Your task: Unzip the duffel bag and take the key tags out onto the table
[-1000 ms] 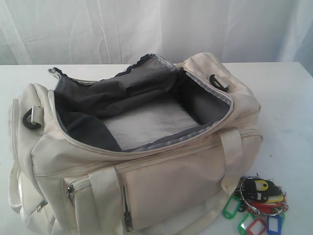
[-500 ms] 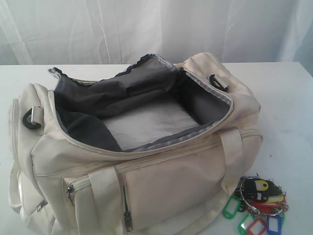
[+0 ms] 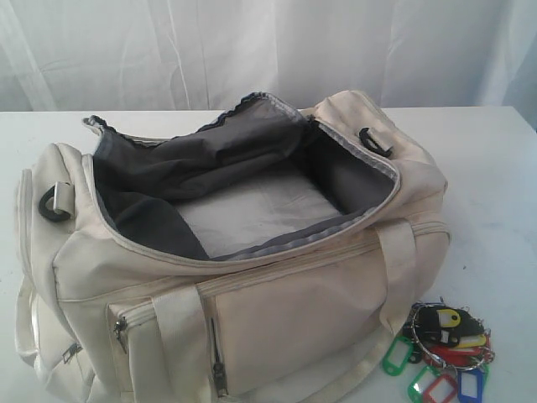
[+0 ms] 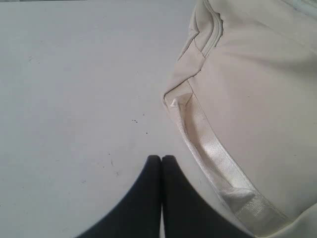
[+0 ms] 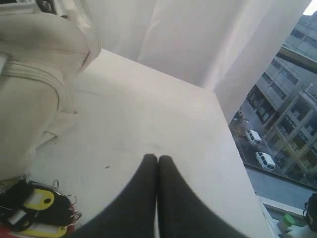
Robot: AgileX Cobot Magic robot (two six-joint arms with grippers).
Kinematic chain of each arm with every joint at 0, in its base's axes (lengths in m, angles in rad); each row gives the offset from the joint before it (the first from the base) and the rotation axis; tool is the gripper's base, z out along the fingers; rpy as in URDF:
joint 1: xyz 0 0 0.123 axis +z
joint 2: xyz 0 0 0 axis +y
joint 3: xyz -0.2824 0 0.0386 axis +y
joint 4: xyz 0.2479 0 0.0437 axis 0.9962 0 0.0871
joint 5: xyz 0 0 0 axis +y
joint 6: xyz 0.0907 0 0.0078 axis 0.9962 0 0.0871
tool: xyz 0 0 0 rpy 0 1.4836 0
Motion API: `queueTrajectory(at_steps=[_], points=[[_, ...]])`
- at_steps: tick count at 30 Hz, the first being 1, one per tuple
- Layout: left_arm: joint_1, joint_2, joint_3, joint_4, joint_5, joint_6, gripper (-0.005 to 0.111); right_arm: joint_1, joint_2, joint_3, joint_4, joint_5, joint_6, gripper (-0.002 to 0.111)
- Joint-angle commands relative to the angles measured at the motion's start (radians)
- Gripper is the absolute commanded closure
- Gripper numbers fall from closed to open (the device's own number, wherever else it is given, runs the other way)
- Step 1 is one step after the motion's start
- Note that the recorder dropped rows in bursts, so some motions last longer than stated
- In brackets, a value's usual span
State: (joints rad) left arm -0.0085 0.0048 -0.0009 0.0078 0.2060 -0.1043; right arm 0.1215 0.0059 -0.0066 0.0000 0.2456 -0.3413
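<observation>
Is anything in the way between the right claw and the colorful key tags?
Nothing visible. The shut right gripper is over bare table; the key tags lie beside it, already outside the duffel bag.

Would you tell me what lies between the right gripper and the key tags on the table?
Only bare white table, with one small dark speck, separates the right gripper from the key tags; the right wrist view shows it.

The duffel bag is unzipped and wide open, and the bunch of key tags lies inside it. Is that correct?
Not quite. The duffel bag is unzipped and wide open, but the key tags lie outside it, on the table beside the bag, as the exterior view shows.
</observation>
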Motion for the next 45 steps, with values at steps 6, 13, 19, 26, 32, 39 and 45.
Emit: queueTrajectory(at_steps=[6, 13, 19, 26, 32, 39, 45], points=[[-0.004, -0.005, 0.001, 0.0, -0.003, -0.001, 0.107, -0.003, -0.006, 0.007, 0.03, 0.071, 0.227, 0.108], [-0.004, -0.005, 0.001, 0.0, -0.003, -0.001, 0.107, -0.003, -0.006, 0.007, 0.03, 0.071, 0.357, 0.108], [-0.004, -0.005, 0.001, 0.0, -0.003, -0.001, 0.107, -0.003, -0.006, 0.007, 0.03, 0.071, 0.357, 0.108], [-0.004, -0.005, 0.001, 0.0, -0.003, -0.001, 0.107, 0.063, -0.006, 0.007, 0.03, 0.071, 0.357, 0.108], [-0.004, -0.005, 0.001, 0.0, -0.003, -0.001, 0.107, 0.101, -0.006, 0.007, 0.03, 0.071, 0.357, 0.108], [-0.004, -0.005, 0.001, 0.0, -0.003, -0.001, 0.107, 0.101, -0.006, 0.007, 0.03, 0.071, 0.357, 0.108], [-0.004, -0.005, 0.001, 0.0, -0.003, -0.001, 0.107, 0.101, -0.006, 0.007, 0.03, 0.071, 0.357, 0.108]])
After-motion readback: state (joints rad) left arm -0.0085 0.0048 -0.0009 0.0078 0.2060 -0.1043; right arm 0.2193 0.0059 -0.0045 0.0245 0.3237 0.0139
